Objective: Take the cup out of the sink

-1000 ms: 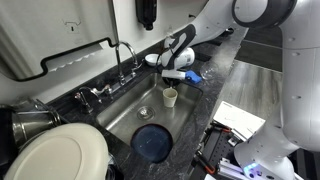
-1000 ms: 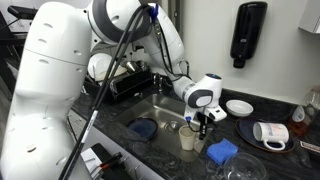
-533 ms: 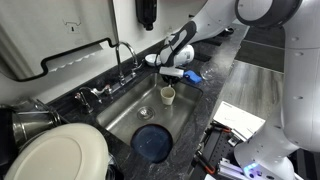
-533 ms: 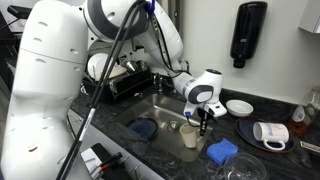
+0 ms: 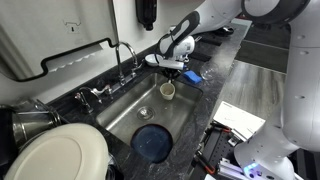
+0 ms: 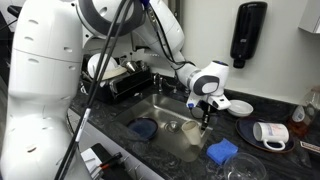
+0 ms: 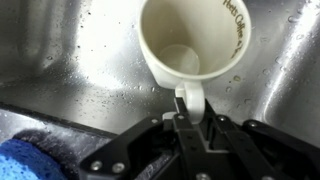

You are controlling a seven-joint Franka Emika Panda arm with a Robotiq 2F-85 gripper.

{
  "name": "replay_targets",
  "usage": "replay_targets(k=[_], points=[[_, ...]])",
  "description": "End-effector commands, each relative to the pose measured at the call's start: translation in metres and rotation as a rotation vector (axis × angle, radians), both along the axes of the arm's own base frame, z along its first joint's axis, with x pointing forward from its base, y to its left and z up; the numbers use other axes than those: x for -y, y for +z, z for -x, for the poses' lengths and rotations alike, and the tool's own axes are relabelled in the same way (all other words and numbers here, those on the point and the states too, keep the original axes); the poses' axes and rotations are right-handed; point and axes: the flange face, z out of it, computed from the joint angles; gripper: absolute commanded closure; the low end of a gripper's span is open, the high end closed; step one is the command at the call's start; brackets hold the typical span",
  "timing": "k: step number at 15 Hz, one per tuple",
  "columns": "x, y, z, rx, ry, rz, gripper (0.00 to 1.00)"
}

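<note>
The pale cream cup hangs just ahead of my gripper in the wrist view, mouth open and empty. A small handle shows on its near side. My gripper is shut on that handle. In both exterior views the cup is at the sink's end near the counter, held a little above the steel basin, with the gripper directly over it.
A dark blue round plate lies on the sink floor. The chrome faucet stands behind the basin. A blue sponge, a white bowl and a tipped mug sit on the counter. A white plate and a metal pot are at the other end.
The gripper has risen a little with the cup held by its handle, lifting it off the sink floor.
</note>
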Motion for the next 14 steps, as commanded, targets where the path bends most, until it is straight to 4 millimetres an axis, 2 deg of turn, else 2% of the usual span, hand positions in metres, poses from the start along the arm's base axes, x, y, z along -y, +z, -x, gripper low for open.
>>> replay_targets(k=[1, 3, 7, 12, 14], points=[[0.004, 0.033, -0.002, -0.010, -0.009, -0.051, 0.96], [0.007, 0.045, -0.007, -0.016, -0.022, -0.067, 0.96], [0.028, 0.076, -0.022, -0.065, -0.064, -0.143, 0.96], [0.078, 0.106, -0.044, -0.089, -0.222, -0.234, 0.96], [0.103, 0.106, -0.051, -0.091, -0.306, -0.268, 0.96]])
